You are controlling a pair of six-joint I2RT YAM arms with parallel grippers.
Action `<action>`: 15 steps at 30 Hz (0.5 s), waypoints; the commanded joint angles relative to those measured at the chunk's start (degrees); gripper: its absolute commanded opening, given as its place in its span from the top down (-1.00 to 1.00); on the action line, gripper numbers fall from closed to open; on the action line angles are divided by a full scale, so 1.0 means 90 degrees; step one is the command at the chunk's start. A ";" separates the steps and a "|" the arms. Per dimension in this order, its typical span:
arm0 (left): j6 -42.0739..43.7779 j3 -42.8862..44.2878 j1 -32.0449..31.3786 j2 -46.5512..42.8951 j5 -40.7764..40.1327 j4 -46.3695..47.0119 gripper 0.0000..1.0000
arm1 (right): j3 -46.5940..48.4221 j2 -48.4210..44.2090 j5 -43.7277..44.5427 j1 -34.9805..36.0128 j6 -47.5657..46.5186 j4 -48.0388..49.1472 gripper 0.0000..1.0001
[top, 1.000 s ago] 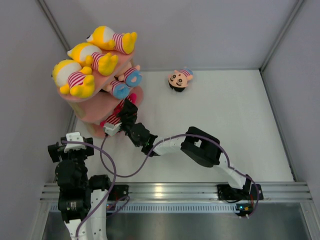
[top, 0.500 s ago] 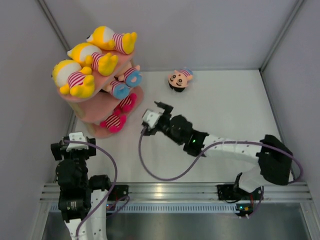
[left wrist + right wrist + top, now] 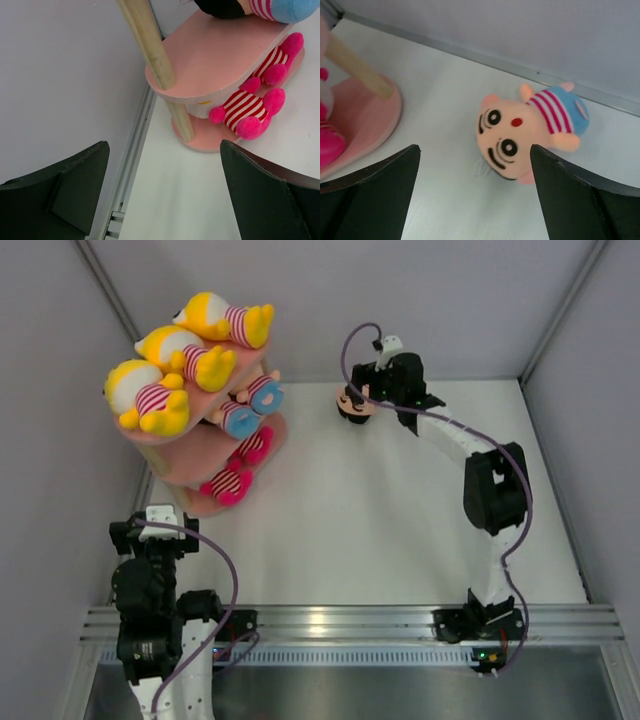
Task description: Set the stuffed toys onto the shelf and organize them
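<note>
White table, grey walls. The right gripper is by the pink-faced toy near the back wall — its jaws are spread wide and touch nothing, with the toy just ahead. The left gripper is wide open too, and empty, near the pink shelf — yellow toys lie up top.

At the far left of the table stands the shelf — stuffed toys lie on all three tiers; one toy lies alone on the table to its right, near the back wall
</note>
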 commanded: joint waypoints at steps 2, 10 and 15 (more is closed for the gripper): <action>0.0070 -0.0018 0.0047 0.0069 0.0176 0.0221 -0.97 | 0.1955 0.1332 -0.0203 -0.0473 0.0980 -0.0673 -0.80; 0.0206 -0.0144 0.0057 0.0138 0.0556 0.0231 -0.97 | 0.3241 0.3043 -0.1129 -0.0562 0.1146 -0.1173 -0.73; 0.0314 -0.0145 0.0057 0.0148 0.0918 0.0231 -0.90 | 0.2655 0.3063 -0.1160 -0.0542 0.1527 -0.0889 0.04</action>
